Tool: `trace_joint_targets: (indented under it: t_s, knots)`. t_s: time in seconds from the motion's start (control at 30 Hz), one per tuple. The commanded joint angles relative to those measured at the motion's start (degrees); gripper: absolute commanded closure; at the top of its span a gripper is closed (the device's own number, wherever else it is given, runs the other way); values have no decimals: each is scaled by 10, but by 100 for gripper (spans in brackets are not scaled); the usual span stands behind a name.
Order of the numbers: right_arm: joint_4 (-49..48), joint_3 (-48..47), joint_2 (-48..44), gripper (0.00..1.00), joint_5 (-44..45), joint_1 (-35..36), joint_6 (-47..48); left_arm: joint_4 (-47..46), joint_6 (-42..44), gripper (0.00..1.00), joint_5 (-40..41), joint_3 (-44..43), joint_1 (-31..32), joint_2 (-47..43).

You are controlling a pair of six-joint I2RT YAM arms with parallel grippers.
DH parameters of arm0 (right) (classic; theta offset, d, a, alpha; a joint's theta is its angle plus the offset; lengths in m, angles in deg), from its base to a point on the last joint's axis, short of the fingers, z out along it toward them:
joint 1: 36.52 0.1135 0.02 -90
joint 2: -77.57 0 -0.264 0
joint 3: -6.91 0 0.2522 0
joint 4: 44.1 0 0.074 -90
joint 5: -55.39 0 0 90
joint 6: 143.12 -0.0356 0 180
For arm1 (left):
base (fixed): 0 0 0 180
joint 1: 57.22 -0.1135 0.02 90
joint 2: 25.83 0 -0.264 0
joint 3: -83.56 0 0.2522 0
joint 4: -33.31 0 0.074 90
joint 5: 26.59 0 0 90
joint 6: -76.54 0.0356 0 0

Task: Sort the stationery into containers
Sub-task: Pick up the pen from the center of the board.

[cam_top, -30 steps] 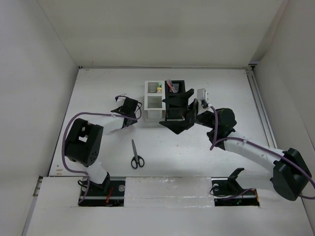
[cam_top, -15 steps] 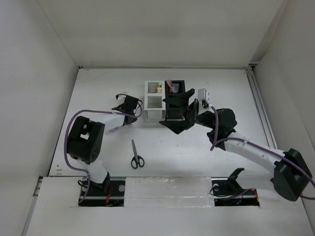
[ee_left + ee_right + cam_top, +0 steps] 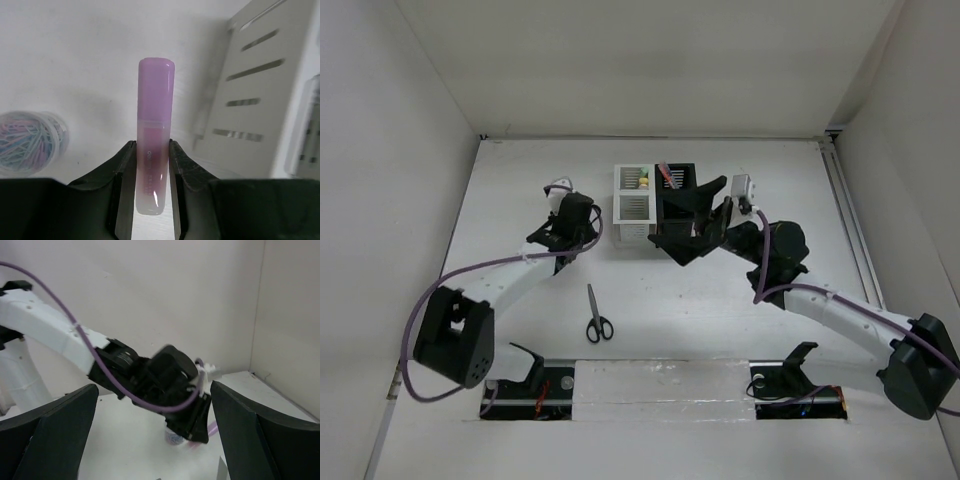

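Observation:
My left gripper (image 3: 151, 152) is shut on a pink-purple highlighter (image 3: 156, 90) that sticks out forward between the fingers. In the top view the left gripper (image 3: 570, 215) is just left of the white organizer (image 3: 632, 207), whose slatted side shows in the left wrist view (image 3: 265, 95). The black organizer (image 3: 677, 180) stands to the white one's right. My right gripper (image 3: 695, 222) is wide open and empty in front of the black organizer, facing the left gripper (image 3: 180, 390). Black-handled scissors (image 3: 597, 318) lie on the table nearer the arms.
A small translucent round tub of paper clips (image 3: 30, 142) sits on the table left of the highlighter; it also shows in the right wrist view (image 3: 174, 437). A pink pen (image 3: 666, 173) stands in the black organizer, green and yellow pieces (image 3: 642, 181) in the white one. White walls enclose the table.
My left arm has swung and stretched out, carrying its gripper a little farther back and left beside the white organizer. The right gripper has shifted slightly right and turned.

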Motion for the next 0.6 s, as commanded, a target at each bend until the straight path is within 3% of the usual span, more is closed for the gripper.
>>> trace_joint_targets:
  t_s: [0.0,0.07,0.23,0.57]
  knots:
    - [25,-24,-15,0,38,6,3,-22,-10,100,25,2,-1,-63]
    - [48,-42,-15,0,60,11,-9,-32,-4,100,25,19,6,-102]
    - [229,-157,19,0,145,11,-47,-90,26,100,58,59,64,-197]
    - [493,-389,141,1,240,16,-97,-254,176,100,115,147,257,-357]
